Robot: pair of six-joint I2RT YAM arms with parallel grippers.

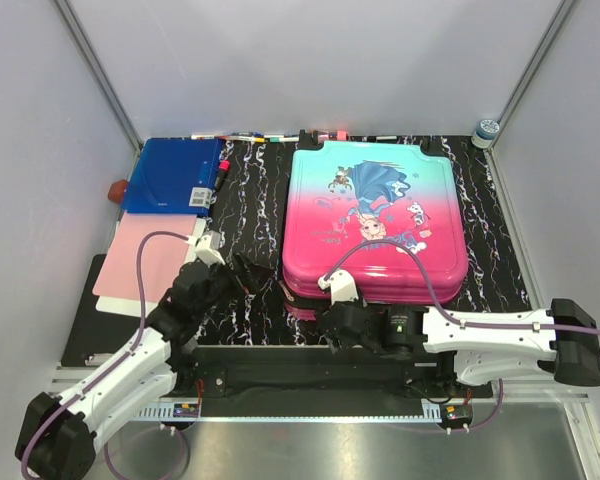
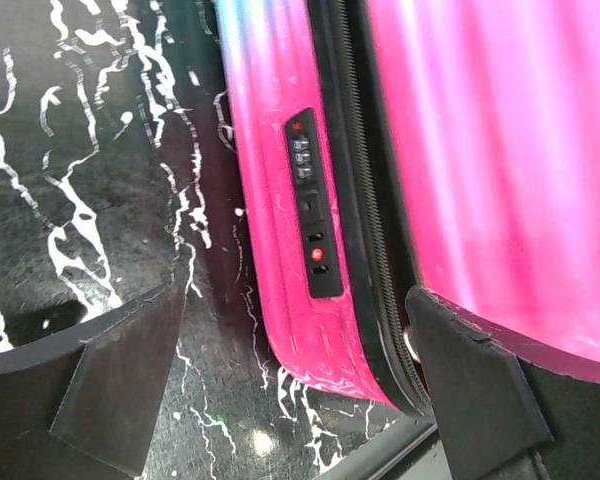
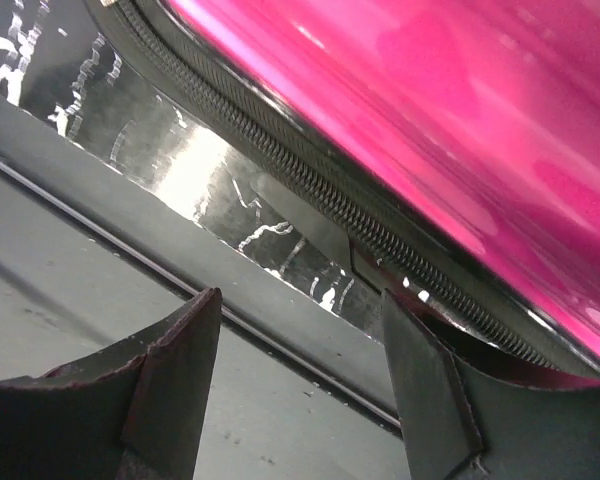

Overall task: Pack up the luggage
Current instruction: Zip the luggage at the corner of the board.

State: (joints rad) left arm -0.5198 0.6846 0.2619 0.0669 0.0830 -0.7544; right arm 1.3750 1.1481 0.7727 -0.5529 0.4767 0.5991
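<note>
Luggage, a closed pink-to-teal hard-shell suitcase with cartoon print (image 1: 375,215), lies flat on the black white-veined mat (image 1: 250,190). The black-fingered left gripper (image 2: 295,330) gapes wide beside its combination-lock side. The right gripper (image 3: 300,320) stands parted at its near zipper edge.

Pale grey walls (image 1: 280,60), black marbled mat (image 1: 250,180)

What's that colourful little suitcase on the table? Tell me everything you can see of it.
The small hard-shell suitcase, pink fading to teal with a cartoon princess print, lies flat and closed, printed side up, on the black white-veined mat. A black zipper runs round its glossy, scuffed plastic shell, and a black combination lock sits on its left side. The left tool and right tool, both open, sit at its left side and near edge respectively; contact cannot be judged.
</note>
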